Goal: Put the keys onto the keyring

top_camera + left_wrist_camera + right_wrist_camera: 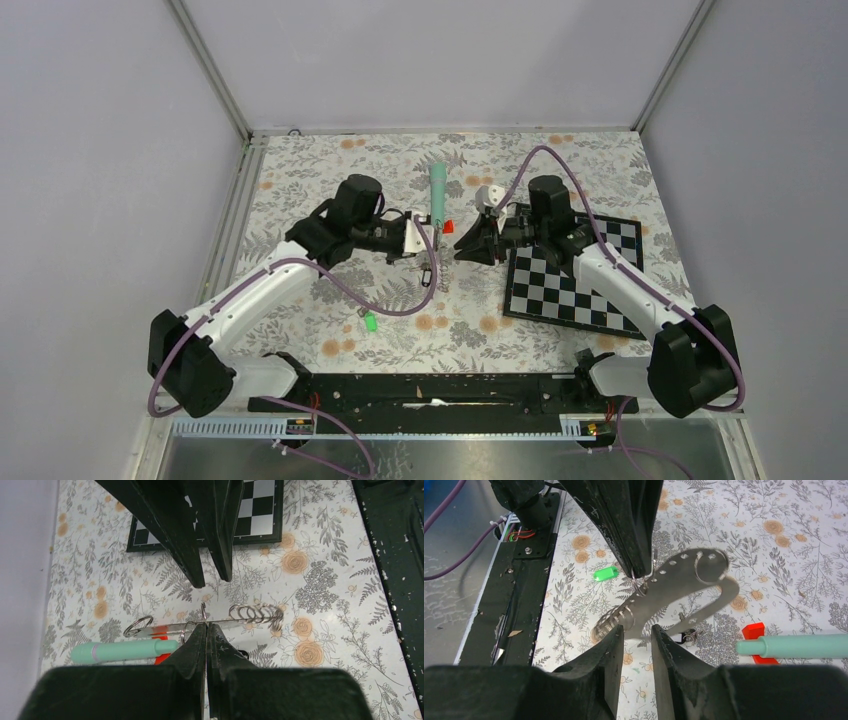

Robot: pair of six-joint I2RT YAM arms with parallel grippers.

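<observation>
The keyring [684, 582] is a flat grey strap with holes and wire rings, held above the table. My left gripper [206, 626] is shut on a small ring of the keyring [170, 628]; in the top view that gripper [418, 240] has the keyring [428, 272] hanging below it. My right gripper [636, 628] is open, its tips just short of the strap's lower edge; it [462, 247] faces the left one. The green-headed key [605, 573] lies on the cloth [370, 322], apart from both grippers. A small dark piece [680, 638] under the strap may be the other key.
A teal stick [438, 190] with a red base [447, 226] lies just beyond the grippers, and shows again as the teal stick [794, 645]. A chessboard [575, 280] sits under the right arm. The black base rail [430, 390] runs along the near edge.
</observation>
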